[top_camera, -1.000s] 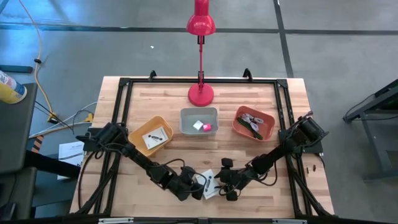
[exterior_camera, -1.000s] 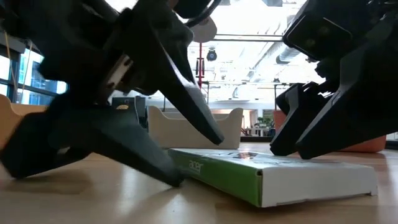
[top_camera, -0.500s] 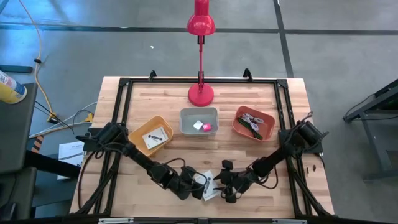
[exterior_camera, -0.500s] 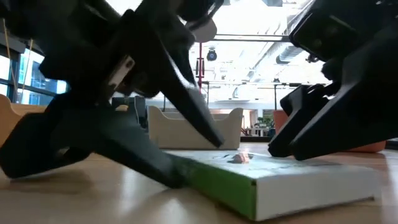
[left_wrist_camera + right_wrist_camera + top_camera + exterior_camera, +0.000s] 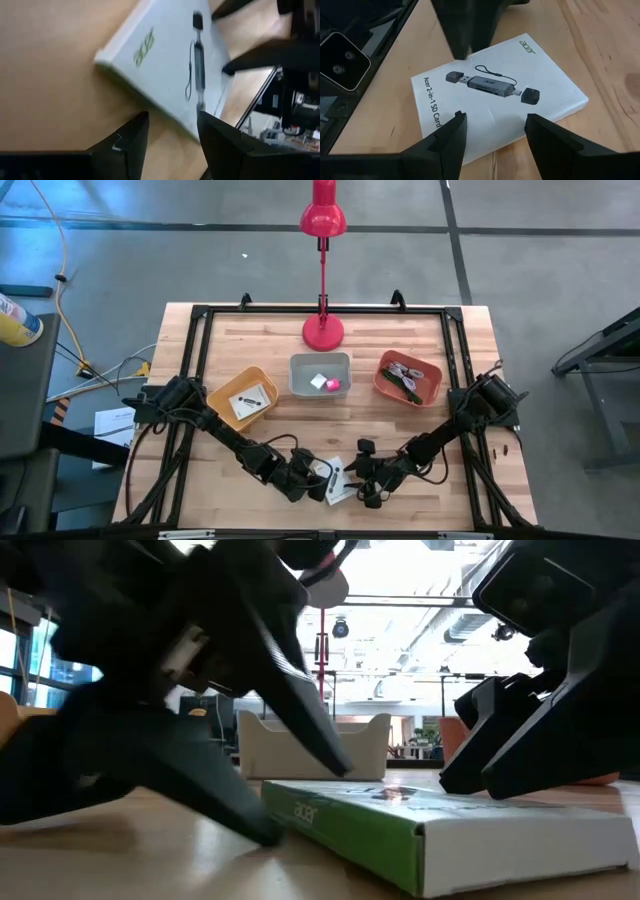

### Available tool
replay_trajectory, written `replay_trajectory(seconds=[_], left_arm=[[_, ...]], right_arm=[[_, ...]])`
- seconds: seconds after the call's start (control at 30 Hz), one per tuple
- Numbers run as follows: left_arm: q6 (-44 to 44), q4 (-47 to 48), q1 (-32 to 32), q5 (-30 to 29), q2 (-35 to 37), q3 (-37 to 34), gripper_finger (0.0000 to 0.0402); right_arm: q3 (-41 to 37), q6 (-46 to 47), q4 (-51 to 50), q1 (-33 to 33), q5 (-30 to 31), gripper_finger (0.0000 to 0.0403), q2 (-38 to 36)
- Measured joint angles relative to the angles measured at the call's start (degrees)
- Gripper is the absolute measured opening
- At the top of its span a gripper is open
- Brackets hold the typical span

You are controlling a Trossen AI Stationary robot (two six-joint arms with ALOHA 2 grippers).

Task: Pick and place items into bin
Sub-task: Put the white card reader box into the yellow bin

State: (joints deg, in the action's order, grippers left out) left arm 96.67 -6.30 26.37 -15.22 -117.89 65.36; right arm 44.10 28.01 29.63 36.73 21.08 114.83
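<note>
1. Box: flat white card-reader box (image 5: 500, 107) with a green edge, lying flat on the table (image 5: 400, 430) well in front of the grey bin (image 5: 320, 373), between both grippers.
2. Left gripper (image 5: 312, 483): low at the box's near-left edge, fingers (image 5: 125, 145) part open, straddling one corner; nothing gripped.
3. Right gripper (image 5: 368, 480): at the box's opposite edge, fingers (image 5: 445, 137) spread over the printed lid, resting on or just above it; not closed on it.
4. Other bins: yellow bin (image 5: 242, 398) left of the grey one holds a white card; orange bin (image 5: 408, 377) on its right holds a green stick and silvery bits; the grey bin holds a pink cube (image 5: 334, 385) and a white one.
5. Risk: the box is thin and flat on wood, so fingertips closing at the edge may skid it away instead of lifting; the two arms work close together and could collide.
6. Change: the box has pivoted slightly on the table since a second ago, and the right arm has barely moved; both openings unchanged.
</note>
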Motion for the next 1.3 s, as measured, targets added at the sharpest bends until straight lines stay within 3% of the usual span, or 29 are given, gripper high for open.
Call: replay_trajectory(seconds=[0.47, 0.73, 1.03, 1.3], left_arm=[[-0.1, 0.0, -0.4, -1.7, 0.0, 0.0, 0.0161], [0.0, -0.5, -0.4, -5.9, 0.0, -0.1, 0.0161], [-0.4, -2.1, -1.0, -11.5, -0.1, -0.1, 0.0161], [-2.1, -4.0, -1.6, -10.4, -0.1, -0.1, 0.0161]], right_arm=[[0.0, 0.5, 1.3, 0.3, 0.9, 0.0194, 1.3], [-0.2, 0.7, 1.3, 0.2, 0.5, 0.0194, 1.3], [-4.5, 5.8, 8.1, 1.5, 1.3, 0.0194, 1.3], [-4.5, 5.4, 7.0, 1.5, -0.1, 0.0194, 1.6]])
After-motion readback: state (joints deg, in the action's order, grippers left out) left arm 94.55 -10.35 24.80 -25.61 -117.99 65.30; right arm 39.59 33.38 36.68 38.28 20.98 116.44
